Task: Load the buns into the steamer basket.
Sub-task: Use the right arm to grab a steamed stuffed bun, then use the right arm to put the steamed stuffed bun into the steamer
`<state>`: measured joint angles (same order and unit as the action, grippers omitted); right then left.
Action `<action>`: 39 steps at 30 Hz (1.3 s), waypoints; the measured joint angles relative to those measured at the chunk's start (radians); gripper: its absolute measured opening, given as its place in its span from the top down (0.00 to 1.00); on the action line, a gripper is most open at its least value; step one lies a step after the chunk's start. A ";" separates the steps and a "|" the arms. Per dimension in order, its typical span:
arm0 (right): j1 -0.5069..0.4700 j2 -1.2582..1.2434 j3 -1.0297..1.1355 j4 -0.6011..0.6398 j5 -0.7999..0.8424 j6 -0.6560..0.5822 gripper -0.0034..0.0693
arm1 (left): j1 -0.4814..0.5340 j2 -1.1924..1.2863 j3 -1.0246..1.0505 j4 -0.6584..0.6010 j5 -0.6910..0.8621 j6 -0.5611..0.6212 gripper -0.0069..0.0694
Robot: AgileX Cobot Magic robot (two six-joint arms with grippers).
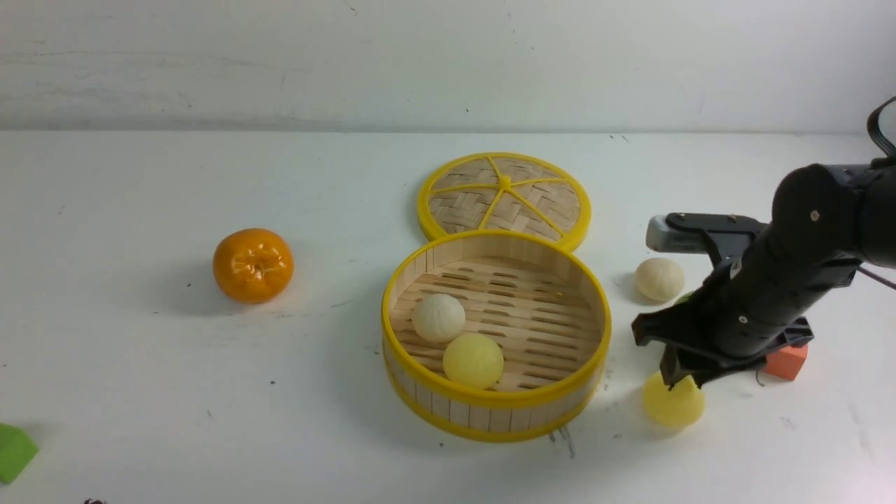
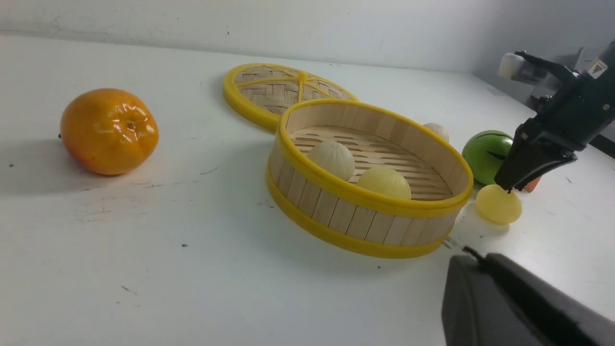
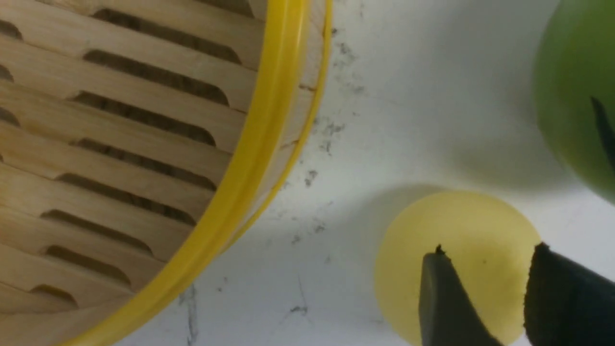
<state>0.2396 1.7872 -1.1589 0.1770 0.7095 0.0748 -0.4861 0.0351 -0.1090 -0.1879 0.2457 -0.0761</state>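
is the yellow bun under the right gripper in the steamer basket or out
out: the yellow bun lies on the table beside the steamer basket, outside its rim, under the right gripper

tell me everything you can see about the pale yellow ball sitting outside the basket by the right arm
The smooth pale yellow round bun looks rubbery and slightly translucent. It rests on the white table just outside the round bamboo steamer basket, near its right rim, not touching it. The right gripper hangs over its top, jaws narrowly parted; contact is unclear.
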 joint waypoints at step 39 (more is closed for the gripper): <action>0.139 0.120 -0.314 0.203 0.109 -0.219 0.91 | 0.000 0.000 0.000 0.000 0.000 0.000 0.85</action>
<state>0.3788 1.9071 -1.4728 0.3796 0.8181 -0.1447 -0.4861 0.0351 -0.1090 -0.1879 0.2457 -0.0761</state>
